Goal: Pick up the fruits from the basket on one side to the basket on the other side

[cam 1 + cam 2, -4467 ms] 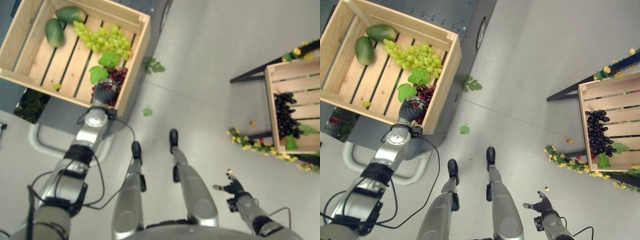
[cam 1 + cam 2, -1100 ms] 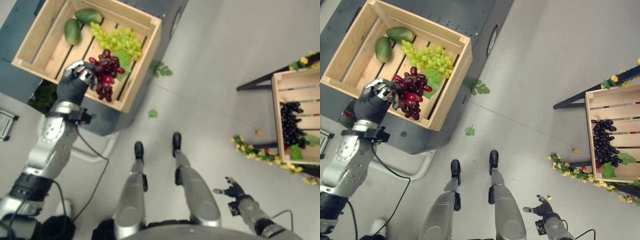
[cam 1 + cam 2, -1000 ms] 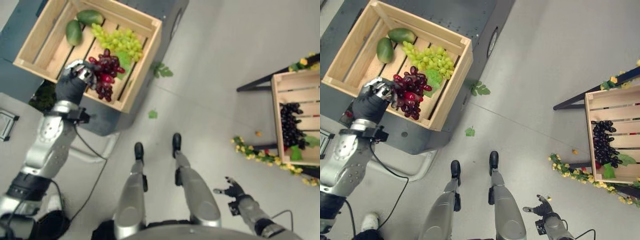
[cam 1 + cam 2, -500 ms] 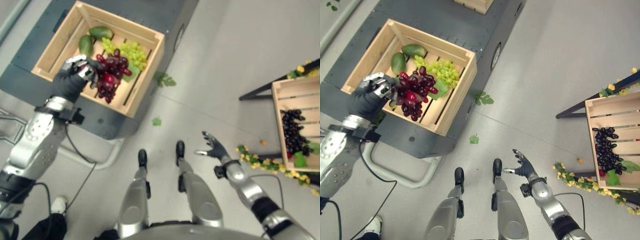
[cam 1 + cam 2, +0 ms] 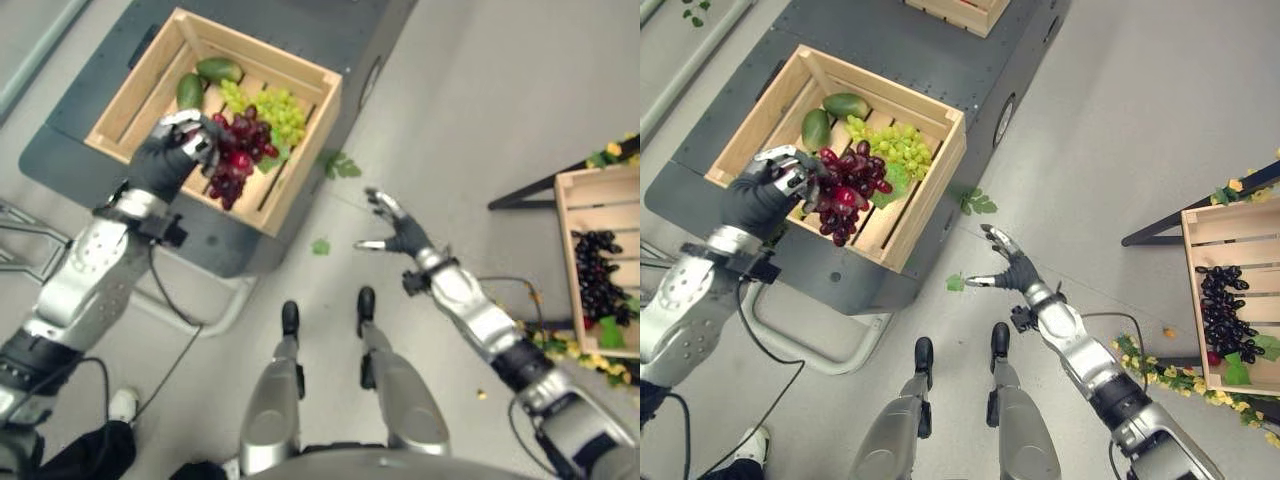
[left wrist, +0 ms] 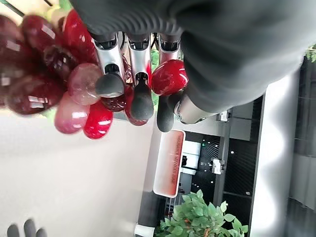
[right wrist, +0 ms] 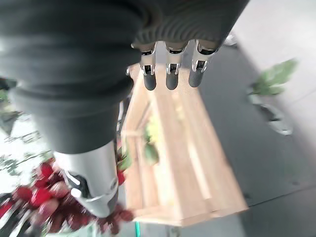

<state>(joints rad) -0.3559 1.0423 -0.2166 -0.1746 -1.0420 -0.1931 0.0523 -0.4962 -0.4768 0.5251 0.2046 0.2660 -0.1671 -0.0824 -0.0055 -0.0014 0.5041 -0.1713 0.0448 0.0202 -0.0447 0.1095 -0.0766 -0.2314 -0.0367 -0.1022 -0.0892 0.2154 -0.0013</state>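
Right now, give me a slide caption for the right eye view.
Left hand lifts red grapes above the wooden crate; open right hand reaches toward them.

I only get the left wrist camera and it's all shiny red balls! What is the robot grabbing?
Observer: A bunch of red grapes, with the left hand curled round it, lifted over a wooden crate.
Operator: Is anything else in that crate?
Observer: Yes, green grapes and two mangoes.
Operator: What's the other hand doing?
Observer: The right hand is open, raised over the floor, holding nothing.
Operator: Where would the grapes go?
Observer: Probably a second crate on the robot's right, which holds black grapes.
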